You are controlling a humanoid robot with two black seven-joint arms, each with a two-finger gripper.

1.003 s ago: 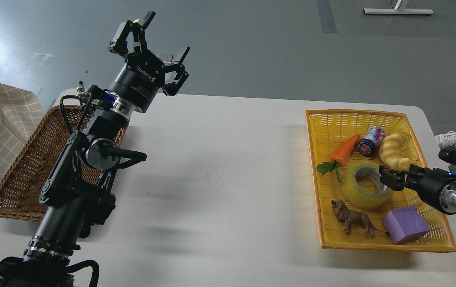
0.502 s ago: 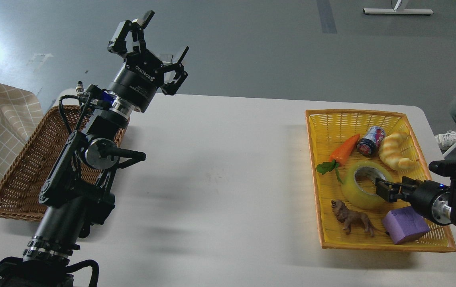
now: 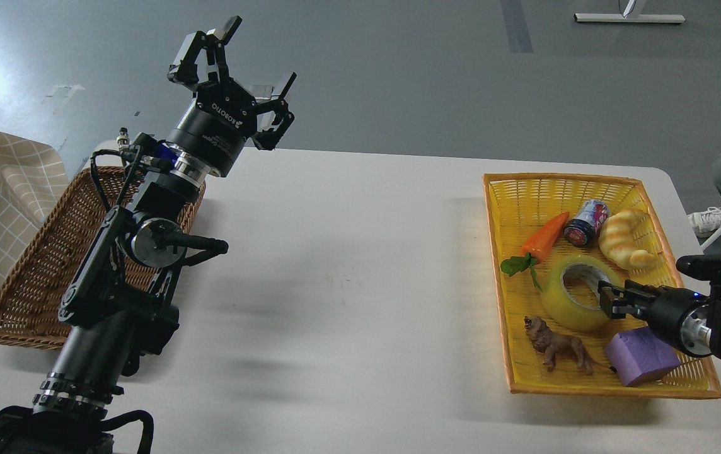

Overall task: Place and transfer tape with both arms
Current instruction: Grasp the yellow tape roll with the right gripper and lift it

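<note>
The right gripper (image 3: 609, 300) comes in low from the right edge and sits at the near right rim of the tape (image 3: 578, 293). Its dark fingers are seen almost end-on, so I cannot tell how far they are spread or whether they pinch the roll's wall (they do overlap the rim). The tape lies flat in the yellow basket (image 3: 512, 353), core hole facing up, directly left of this claw. Just beyond the claw is the croissant toy (image 3: 625, 238); just nearer than it, under the wrist, is the purple block (image 3: 641, 357). Left of the roll lie the carrot (image 3: 543, 238) and, nearer, the lion figure (image 3: 556, 345).

The left gripper (image 3: 242, 68) is raised high over the far left table edge, fingers spread wide and holding nothing. The tape is well apart from it, far to its right. Below its arm sits the brown wicker basket (image 3: 26, 277).
</note>
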